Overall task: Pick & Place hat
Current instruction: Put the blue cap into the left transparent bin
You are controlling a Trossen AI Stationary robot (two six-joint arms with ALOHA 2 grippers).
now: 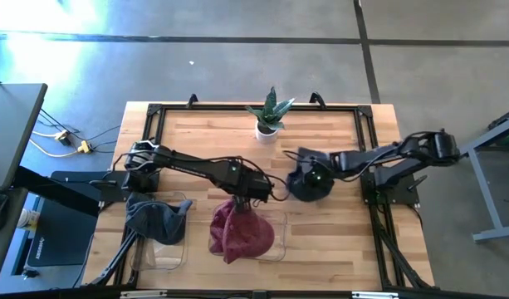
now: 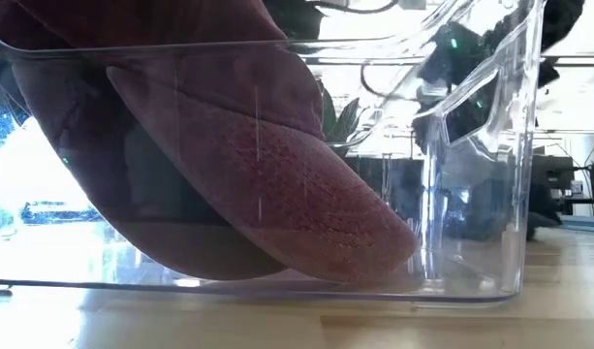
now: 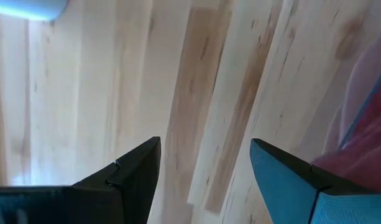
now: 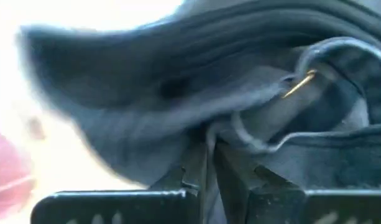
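Note:
A dark blue-grey hat (image 1: 302, 188) lies on the wooden table right of centre, and it fills the right wrist view (image 4: 146, 93). My right gripper (image 1: 315, 176) is down on it, shut on its cloth (image 4: 206, 158). A red hat (image 1: 237, 232) sits in a clear bin (image 1: 277, 242) near the front, its brim (image 2: 316, 194) down on the bin's floor. My left gripper (image 1: 269, 193) hangs open above the table just beyond the red hat, with only bare wood between its fingers (image 3: 206, 146). My right gripper pinches a fold of the dark hat's cloth (image 4: 209, 127) between its two fingers, close to the back strap with its metal buckle (image 4: 299, 84). The fingers slant down at it from the table's right side. The hat lies on the table.
A grey hat (image 1: 154, 218) lies in a second clear bin (image 1: 167, 249) at the front left. A small potted plant (image 1: 269, 116) stands at the far edge, centre. Bare wood lies between the plant and the hats.

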